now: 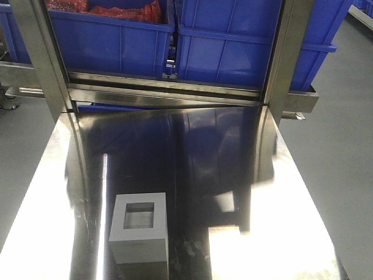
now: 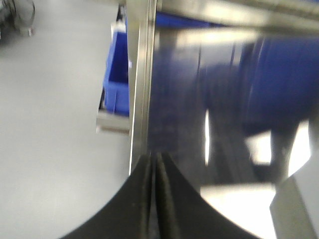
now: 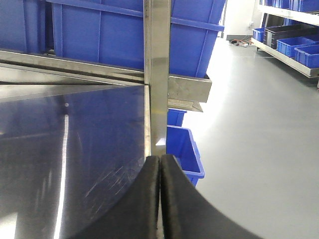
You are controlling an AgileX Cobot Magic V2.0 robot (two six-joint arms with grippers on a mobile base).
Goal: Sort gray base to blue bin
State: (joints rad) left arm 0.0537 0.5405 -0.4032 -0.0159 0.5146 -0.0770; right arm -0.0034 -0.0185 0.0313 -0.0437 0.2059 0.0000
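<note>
matte lt-gray boxy base (image 1: 140,230), square recess facing up, sits on shiny steel worktop (image 1: 233,175), near edge, left of centre | big bright-blue plastic bin (image 1: 245,52) at rear on steel rack (image 1: 163,93), well apart | L gripper (image 2: 155,162) closed, empty | R gripper (image 3: 160,164) closed, empty

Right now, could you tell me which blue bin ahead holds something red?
The left blue bin: red material shows over its rim, none over the right bin.

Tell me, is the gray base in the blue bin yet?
Out: the gray base stands on the steel table, apart from the blue bins beyond it.
</note>
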